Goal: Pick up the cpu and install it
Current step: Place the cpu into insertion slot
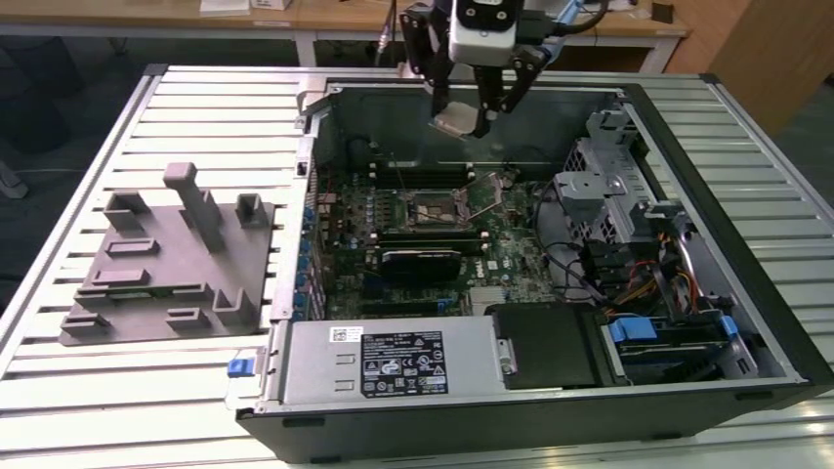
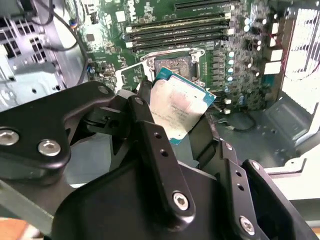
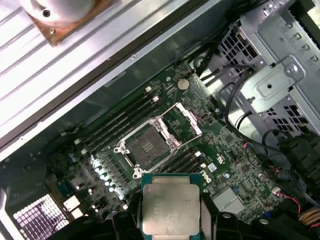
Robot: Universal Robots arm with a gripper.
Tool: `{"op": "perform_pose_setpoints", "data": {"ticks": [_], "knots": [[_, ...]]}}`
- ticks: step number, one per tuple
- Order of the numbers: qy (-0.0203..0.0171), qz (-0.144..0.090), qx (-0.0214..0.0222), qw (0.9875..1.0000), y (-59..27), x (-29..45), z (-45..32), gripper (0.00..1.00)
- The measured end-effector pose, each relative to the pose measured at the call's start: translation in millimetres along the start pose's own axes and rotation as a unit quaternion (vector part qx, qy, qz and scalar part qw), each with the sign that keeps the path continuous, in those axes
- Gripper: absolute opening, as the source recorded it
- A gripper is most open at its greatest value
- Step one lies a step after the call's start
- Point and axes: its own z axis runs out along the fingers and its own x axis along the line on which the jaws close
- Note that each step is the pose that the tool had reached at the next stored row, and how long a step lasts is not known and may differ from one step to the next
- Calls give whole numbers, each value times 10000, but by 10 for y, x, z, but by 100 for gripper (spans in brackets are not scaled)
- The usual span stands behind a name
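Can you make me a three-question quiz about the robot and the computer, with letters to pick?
1. Where is the cpu? A) on the floor B) in the gripper's fingers, above the computer case C) in a drawer
2. What colour is its top? A) red B) black C) silver
3. How is the socket? A) shut B) open, empty C) covered by a fan
Answers: 1 B, the fingers clamp it over the case. 2 C, the first wrist view shows pale metal. 3 B, its frame is lifted, no chip inside.
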Motion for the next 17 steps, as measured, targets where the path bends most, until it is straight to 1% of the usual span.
{"op": "perform_pose_setpoints", "data": {"ticks": [2, 4, 6, 9, 11, 13, 15, 17], "knots": [[-6, 176, -1, 9998, 0, 0, 6, 54], [-13, 354, -2, 9994, 0, 0, 13, 54], [-19, 526, -2, 9986, 0, 0, 20, 54], [-27, 759, -3, 9971, 0, 1, 28, 54], [-33, 937, -4, 9956, 0, 1, 34, 54], [-39, 1122, -5, 9937, 0, 1, 41, 54], [-46, 1301, -5, 9915, -1, 1, 47, 54], [-52, 1479, -6, 9890, -1, 1, 53, 54]]}}
